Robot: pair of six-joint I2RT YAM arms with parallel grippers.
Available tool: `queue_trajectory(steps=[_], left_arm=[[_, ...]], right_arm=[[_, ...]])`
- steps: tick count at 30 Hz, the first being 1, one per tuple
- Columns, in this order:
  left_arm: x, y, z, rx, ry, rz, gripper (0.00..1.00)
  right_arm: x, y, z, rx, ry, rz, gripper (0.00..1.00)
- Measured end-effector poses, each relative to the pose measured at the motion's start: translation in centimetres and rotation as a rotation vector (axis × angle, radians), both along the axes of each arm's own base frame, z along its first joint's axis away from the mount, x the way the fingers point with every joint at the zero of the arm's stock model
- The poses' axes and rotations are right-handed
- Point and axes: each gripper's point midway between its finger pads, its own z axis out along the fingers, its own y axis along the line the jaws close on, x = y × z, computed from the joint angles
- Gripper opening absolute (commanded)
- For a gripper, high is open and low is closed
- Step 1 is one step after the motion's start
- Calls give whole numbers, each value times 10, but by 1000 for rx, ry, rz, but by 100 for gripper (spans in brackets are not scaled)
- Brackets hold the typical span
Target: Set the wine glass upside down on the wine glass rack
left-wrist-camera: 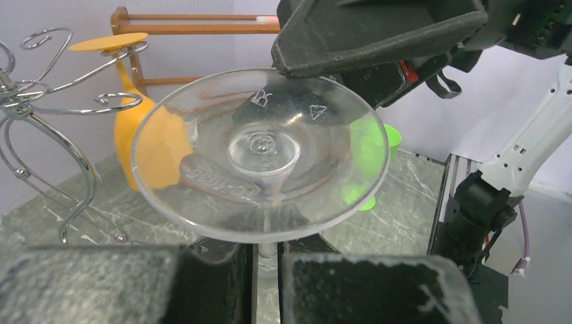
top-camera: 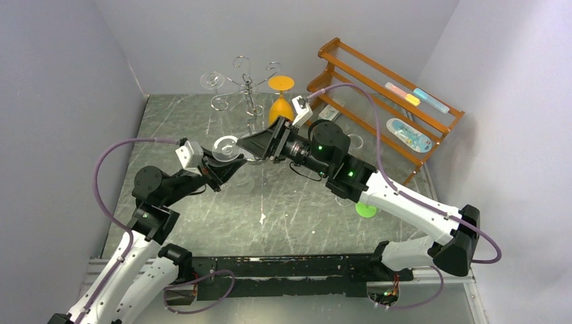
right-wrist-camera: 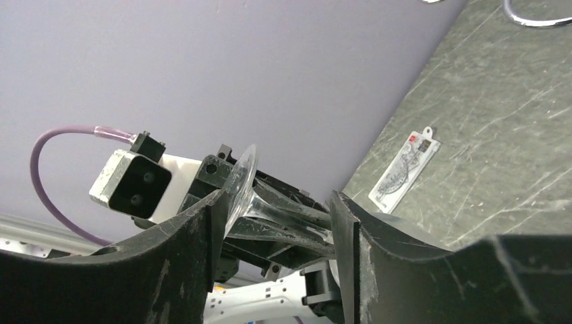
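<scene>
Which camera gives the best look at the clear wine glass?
Left wrist: the clear wine glass fills the frame, foot facing the camera. Top external shows it small, between the arms; right wrist sees it edge-on, partly hidden.

The wine glass (top-camera: pixel 226 147) hangs over mid-table between my left gripper (top-camera: pixel 219 169), on its stem, and my right gripper (top-camera: pixel 255 145), whose fingers flank the foot's disc, one on each side. Behind us stands the wine glass rack (top-camera: pixel 248 88), another glass (top-camera: pixel 281 101) hanging upside down on its right side. The wooden shelf (top-camera: pixel 378 88) stands right of the rack.
</scene>
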Motion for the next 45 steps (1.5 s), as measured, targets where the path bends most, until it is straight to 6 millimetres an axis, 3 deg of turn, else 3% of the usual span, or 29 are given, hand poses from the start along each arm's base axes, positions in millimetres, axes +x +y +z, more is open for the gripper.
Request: queue_trajectory(steps=[10,18,20,23,27,31,40,45], left_arm=[[-10,-1,5,13,-59,-33,5],[-8,-7,8,20,-100,-70,5],[-7,-9,5,27,-97,-79,5],[-6,-11,0,39,-94,-90,5],[-5,-12,-3,54,-97,-98,23],[-5,-13,-1,48,-112,-102,34],[-16,-15,-1,-21,-184,-144,41],[-14,-21,-2,-29,-183,-187,34]], right_arm=[[-10,1,9,-39,19,77,62],[-6,7,12,-109,13,106,47],[-5,10,9,-130,21,114,41],[-7,12,5,-156,36,134,23],[-11,10,9,-149,53,151,1],[-17,5,8,-106,104,164,0],[-11,-15,12,-5,206,148,0],[-7,-18,9,52,273,179,0]])
